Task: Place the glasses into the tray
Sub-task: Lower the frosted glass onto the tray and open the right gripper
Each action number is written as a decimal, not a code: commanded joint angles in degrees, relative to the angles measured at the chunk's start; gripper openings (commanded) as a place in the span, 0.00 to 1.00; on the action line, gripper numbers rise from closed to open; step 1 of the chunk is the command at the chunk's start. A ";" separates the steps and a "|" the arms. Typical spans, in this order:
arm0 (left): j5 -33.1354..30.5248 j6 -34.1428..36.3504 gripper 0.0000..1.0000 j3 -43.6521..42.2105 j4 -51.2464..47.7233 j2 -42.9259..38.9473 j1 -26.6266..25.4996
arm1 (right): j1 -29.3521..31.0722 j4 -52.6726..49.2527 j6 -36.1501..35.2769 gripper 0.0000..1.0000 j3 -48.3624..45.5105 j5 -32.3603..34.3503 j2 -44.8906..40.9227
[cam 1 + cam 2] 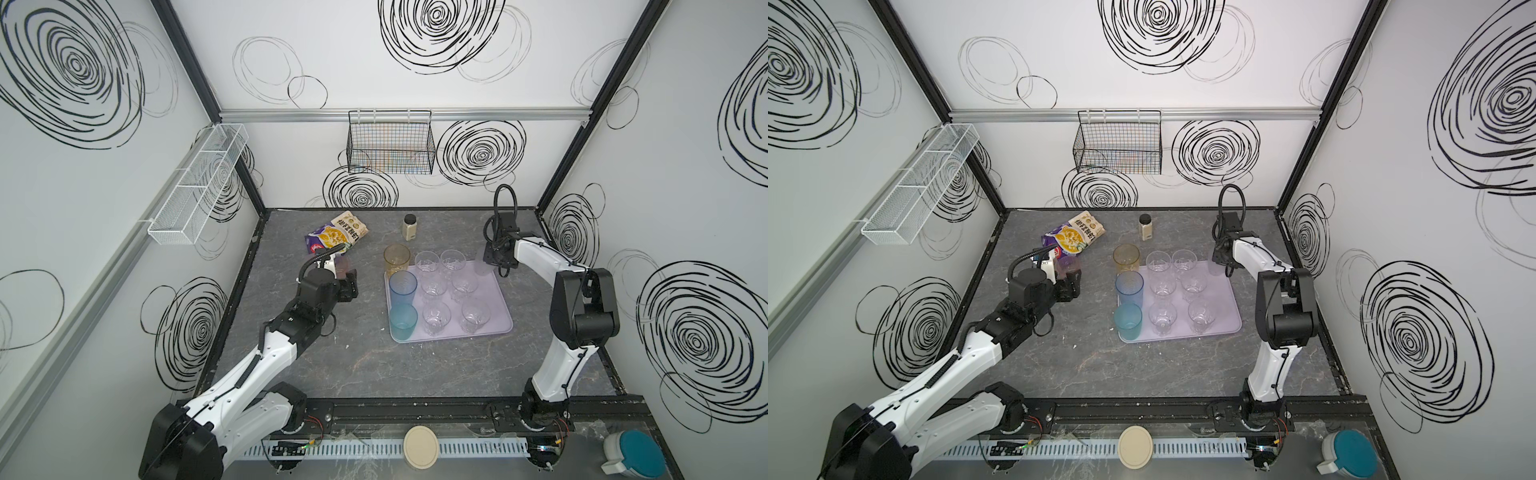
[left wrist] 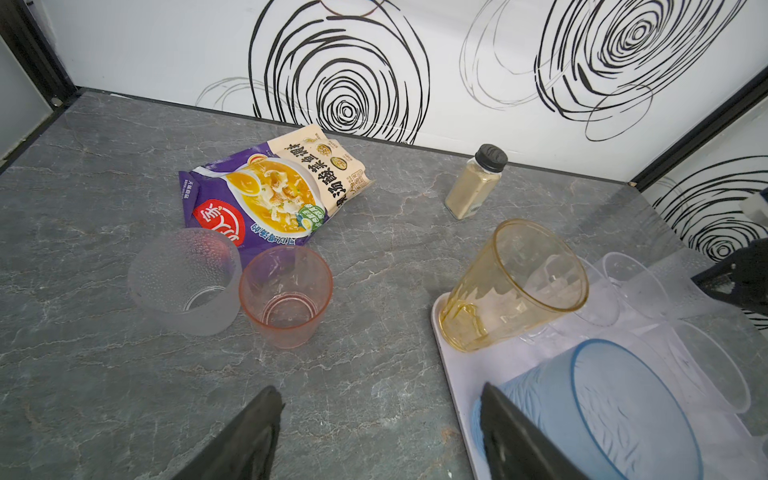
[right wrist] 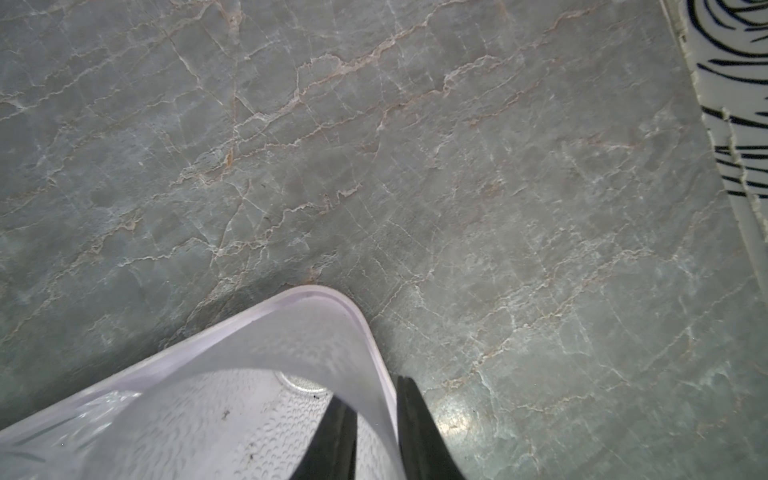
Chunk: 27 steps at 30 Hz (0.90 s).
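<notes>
**The tally, kind by kind**

Six clear glasses [image 1: 427,262] [image 1: 452,259] [image 1: 433,286] [image 1: 464,284] [image 1: 436,318] [image 1: 475,316], two frosted glasses [image 2: 185,278] [image 1: 484,266], one amber glass [image 1: 397,257], one blue glass [image 1: 402,286], one teal glass [image 1: 403,322], one pink glass [image 2: 286,297]: twelve in all. One tray [image 1: 500,307]. One food packet [image 1: 336,235], one jar [image 1: 409,227]. Two wire baskets, one white [image 1: 199,187], one black [image 1: 390,145]. Two robot arms [image 1: 266,357] [image 1: 557,365]. One round lid [image 1: 420,448], one tub [image 1: 633,453].

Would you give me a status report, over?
Left end effector open, empty. Right end effector straddles wall of tall frosted glass at tray corner. Pink glass, short frosted glass on table. Nothing blocking them.
</notes>
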 commanded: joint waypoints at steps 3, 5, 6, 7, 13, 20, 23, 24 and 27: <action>1.37 -1.67 0.78 0.09 2.69 1.43 1.39 | 0.84 -0.35 -0.05 0.25 2.55 0.76 0.67; 1.50 -1.88 0.78 0.22 2.60 1.76 1.57 | 0.96 -0.49 -0.11 0.26 3.09 0.08 0.44; 1.72 -1.87 0.78 0.20 2.67 1.87 1.74 | 0.96 -0.69 -0.13 0.27 3.37 -0.09 0.32; 2.01 -1.87 0.78 0.20 2.78 2.03 1.96 | 1.07 -1.01 -0.22 0.28 3.73 -0.02 0.24; 3.15 -4.68 0.78 0.18 3.20 2.96 2.97 | 0.97 -1.93 -0.21 0.32 4.23 0.01 -2.29; 3.93 -5.51 0.76 0.92 2.69 4.24 3.63 | 3.16 -3.74 -0.74 0.38 6.22 2.08 -7.46; 3.95 -5.46 0.75 1.68 2.79 4.85 4.06 | 5.27 -2.27 -0.87 0.39 4.80 1.39 -11.28; 3.72 -4.96 0.75 2.12 2.43 5.24 4.22 | 6.16 -1.65 -0.99 0.39 4.15 1.12 -12.77; 4.00 -3.77 0.75 3.80 0.93 6.14 5.41 | 8.85 0.30 -2.10 0.39 2.42 -0.61 -16.71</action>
